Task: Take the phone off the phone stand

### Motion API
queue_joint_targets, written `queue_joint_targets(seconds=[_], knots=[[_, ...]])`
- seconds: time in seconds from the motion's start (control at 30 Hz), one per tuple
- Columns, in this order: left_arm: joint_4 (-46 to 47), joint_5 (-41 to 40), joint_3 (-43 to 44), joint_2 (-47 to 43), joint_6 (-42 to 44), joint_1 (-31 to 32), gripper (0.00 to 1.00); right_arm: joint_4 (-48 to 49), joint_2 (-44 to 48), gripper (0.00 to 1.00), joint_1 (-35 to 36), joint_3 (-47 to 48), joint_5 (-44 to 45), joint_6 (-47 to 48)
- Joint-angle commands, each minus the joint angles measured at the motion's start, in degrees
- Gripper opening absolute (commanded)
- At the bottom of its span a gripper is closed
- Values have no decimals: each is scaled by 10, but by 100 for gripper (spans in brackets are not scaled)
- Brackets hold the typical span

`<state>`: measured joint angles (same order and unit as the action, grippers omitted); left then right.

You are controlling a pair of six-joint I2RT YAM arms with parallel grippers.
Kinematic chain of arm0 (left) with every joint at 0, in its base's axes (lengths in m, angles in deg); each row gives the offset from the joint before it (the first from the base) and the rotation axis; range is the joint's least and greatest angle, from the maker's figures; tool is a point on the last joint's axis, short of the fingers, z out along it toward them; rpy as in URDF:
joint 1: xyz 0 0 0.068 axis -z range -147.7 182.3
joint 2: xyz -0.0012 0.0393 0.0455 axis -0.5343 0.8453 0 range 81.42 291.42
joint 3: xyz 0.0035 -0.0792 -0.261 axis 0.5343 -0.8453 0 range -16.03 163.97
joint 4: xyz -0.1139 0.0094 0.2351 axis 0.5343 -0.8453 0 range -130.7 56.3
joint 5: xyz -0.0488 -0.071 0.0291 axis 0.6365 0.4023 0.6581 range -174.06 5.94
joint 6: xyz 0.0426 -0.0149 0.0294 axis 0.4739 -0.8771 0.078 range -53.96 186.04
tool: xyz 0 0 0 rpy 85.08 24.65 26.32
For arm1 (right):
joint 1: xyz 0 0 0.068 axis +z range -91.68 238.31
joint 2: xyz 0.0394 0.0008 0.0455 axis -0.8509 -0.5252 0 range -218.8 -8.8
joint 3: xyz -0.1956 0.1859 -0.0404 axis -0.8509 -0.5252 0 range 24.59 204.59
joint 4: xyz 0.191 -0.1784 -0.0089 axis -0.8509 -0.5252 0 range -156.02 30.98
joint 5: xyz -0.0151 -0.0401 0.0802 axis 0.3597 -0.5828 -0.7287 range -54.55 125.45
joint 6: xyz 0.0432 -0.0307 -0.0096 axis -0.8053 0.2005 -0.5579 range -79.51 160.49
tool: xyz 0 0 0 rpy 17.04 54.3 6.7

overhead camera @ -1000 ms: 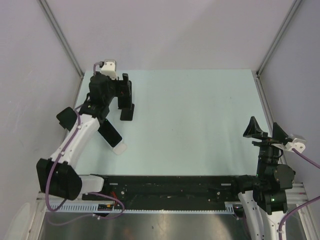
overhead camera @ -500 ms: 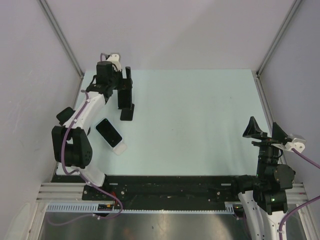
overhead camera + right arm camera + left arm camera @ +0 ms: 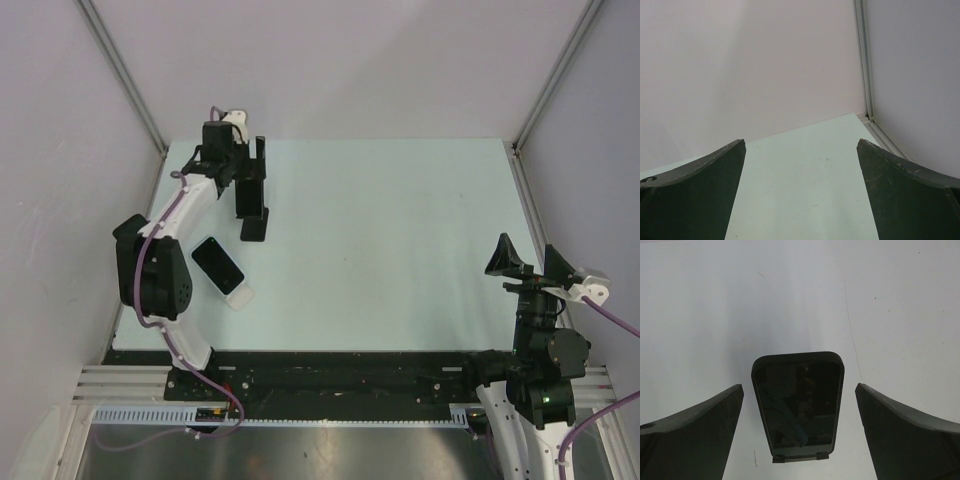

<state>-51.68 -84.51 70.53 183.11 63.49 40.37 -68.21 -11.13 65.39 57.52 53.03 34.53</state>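
Left end effector (image 3: 799,387) wide open, phone (image 3: 799,410) centred just ahead.
A skewed closure could drag the phone stand (image 3: 800,458) along and topple it.

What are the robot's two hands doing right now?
Left gripper: open, holding nothing.
Right gripper: open, holding nothing.

Phone stand (image 3: 798,405) glossy black plastic, reflective; table (image 3: 790,300) matt, smooth; left tool fingers (image 3: 695,435) matt black.
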Motion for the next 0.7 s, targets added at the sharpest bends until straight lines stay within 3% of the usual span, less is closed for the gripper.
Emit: queue_joint_targets(seconds=[0.0, 0.37, 0.67], knots=[[0, 0, 27, 11, 19, -5, 100, 8, 5, 100, 3, 19, 8, 8], [1, 0, 41, 40, 11, -5, 100, 9, 4, 100, 3, 18, 6, 9], [0, 26, 30, 36, 2, -5, 91, 8, 5, 100, 3, 17, 7, 9]])
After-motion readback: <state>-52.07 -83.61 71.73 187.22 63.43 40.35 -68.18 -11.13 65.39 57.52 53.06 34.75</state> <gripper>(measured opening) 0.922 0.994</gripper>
